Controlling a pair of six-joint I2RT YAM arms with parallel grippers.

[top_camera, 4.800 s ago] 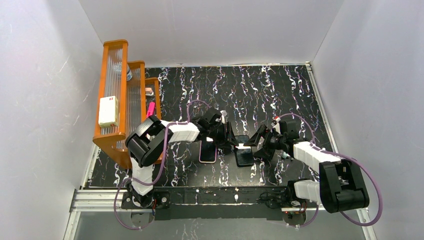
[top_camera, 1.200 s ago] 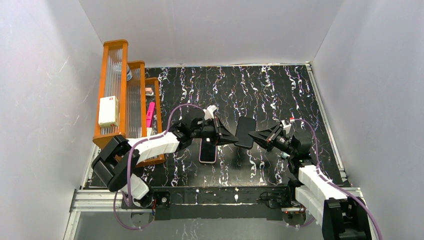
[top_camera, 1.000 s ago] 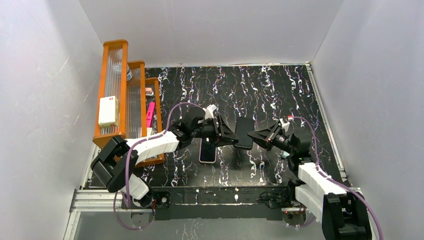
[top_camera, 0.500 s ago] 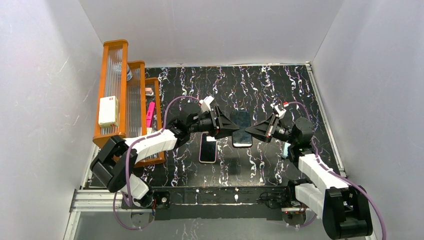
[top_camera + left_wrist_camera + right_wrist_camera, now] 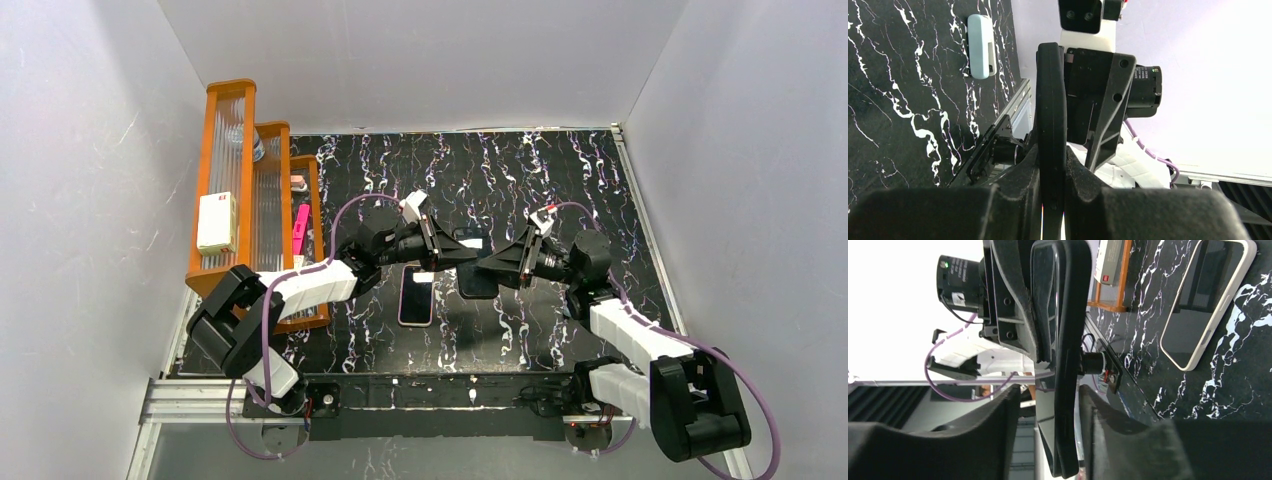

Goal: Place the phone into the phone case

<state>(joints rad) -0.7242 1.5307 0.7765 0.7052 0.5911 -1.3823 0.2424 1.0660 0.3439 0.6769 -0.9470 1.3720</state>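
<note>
We see the phone [image 5: 474, 272] up off the counter [image 5: 560, 190], where it lay seconds ago. It hangs between both arms, just right of the unmoved phone case [image 5: 415, 297]. The left jaws pinch one end; the right jaws are open around the other.

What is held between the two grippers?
The black phone, pinched edge-on by the left gripper; both wrist views show it.
</note>
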